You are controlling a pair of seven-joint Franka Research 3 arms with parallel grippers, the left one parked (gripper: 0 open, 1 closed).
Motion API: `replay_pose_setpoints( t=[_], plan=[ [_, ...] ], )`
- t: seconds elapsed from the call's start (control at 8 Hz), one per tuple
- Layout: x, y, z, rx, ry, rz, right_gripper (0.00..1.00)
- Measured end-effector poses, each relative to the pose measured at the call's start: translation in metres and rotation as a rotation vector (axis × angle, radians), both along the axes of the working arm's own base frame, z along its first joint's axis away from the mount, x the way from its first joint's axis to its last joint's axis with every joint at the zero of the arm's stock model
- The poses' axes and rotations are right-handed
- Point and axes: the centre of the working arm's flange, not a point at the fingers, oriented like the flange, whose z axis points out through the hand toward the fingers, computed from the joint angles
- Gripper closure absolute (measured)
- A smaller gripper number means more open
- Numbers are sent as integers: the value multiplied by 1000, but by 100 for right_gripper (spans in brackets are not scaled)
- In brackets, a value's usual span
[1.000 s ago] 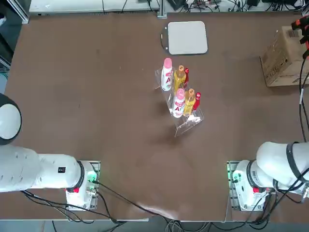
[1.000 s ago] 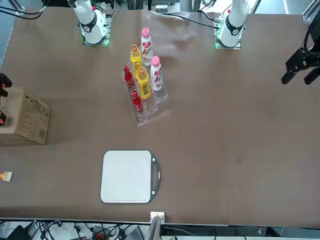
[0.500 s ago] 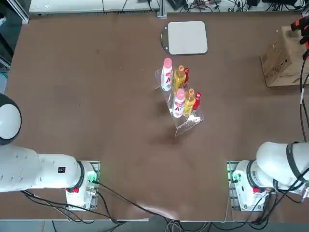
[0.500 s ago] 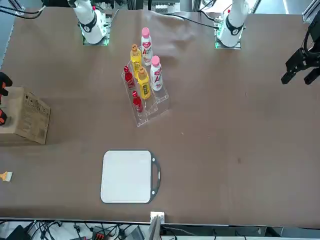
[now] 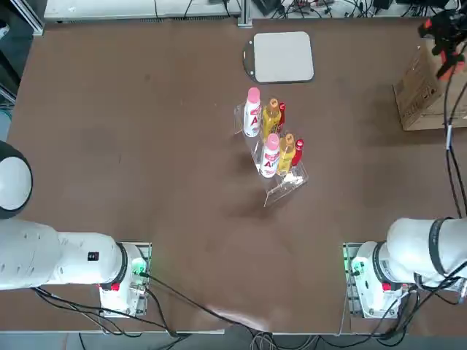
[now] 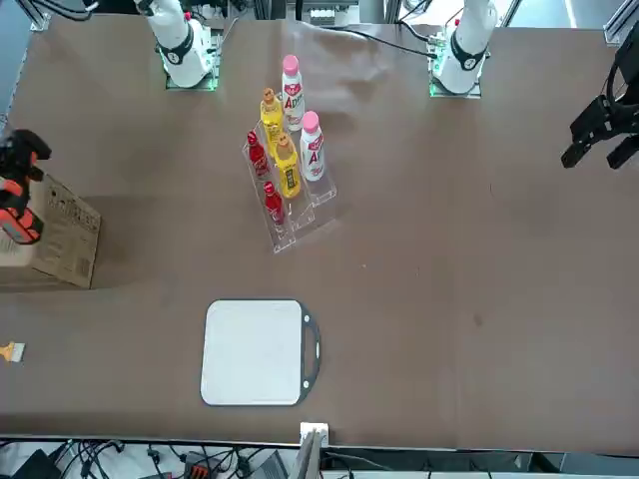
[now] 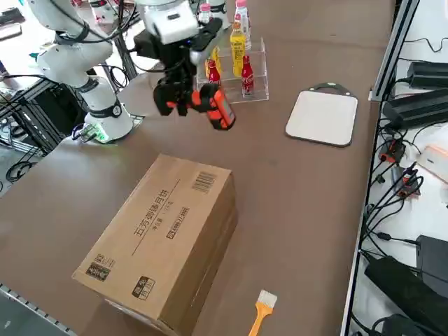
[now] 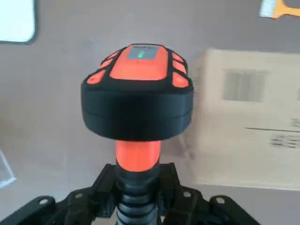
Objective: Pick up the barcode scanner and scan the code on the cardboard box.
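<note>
The barcode scanner (image 8: 138,89), black with an orange head and neck, is held by its handle in my right gripper (image 8: 138,190), which is shut on it. In the right side view the gripper (image 7: 183,94) hangs above the table just beyond the cardboard box (image 7: 168,238), with the scanner (image 7: 217,108) slanting down towards the box. A printed barcode (image 7: 204,182) lies on the box's top face; it also shows beyond the scanner head as the barcode (image 8: 243,86). From overhead, the scanner (image 5: 441,33) is over the box (image 5: 427,91) at the far right edge.
A clear rack of bottles (image 5: 271,142) stands mid-table. A flat grey pad (image 5: 282,56) lies at the far edge. A small yellow brush (image 7: 260,308) lies on the table beside the box. Cables and power bricks (image 7: 413,105) run along the table's far edge.
My right gripper has carried the scanner from the table's right edge inward and away from the robot, over the box, so it now shows more fully in the top and front views.
</note>
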Motion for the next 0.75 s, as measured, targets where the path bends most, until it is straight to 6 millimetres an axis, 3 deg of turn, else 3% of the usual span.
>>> replay_pose_setpoints(
  t=[0.25, 0.5, 0.62, 0.75],
  plan=[
    [17, 77, -40, -7, -10, -37, 56],
    [20, 153, -110, -9, -62, -51, 56],
    [13, 176, -154, -6, -77, -48, 56],
    [3, 182, -198, -3, -84, -45, 56]
  ],
)
